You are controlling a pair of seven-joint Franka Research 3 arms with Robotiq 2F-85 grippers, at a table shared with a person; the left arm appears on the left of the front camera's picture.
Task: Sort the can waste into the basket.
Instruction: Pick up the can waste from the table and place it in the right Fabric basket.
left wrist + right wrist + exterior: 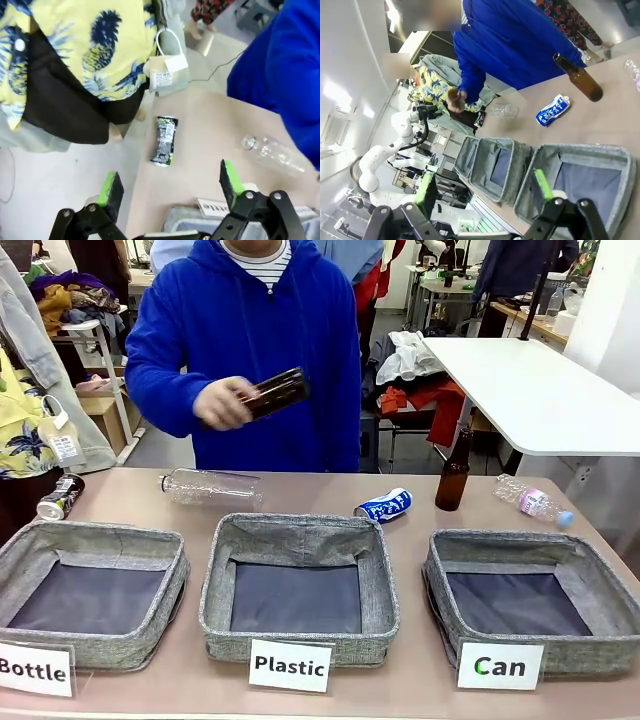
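**Can Sorting Not Yet Begun**

The basket (505, 539) signed "Can" is lying empty at the lower right of the front view, so nothing is being counted as sorted. A blue can (384, 506) is lying mid-table, a dark can (60, 497) at the left edge. A dark brown bottle is being held in the person's hand (222, 403), upper centre. The left gripper (169, 174) and right gripper (483, 175) are being held spread, empty.

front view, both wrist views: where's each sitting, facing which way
Front: robot's side, facing across the basket to the person's hand.
Left wrist: looks down past the open left gripper at a black-green can.
Right wrist: looks past the open right gripper over the basket.
Shared: front and right wrist both show the blue can.
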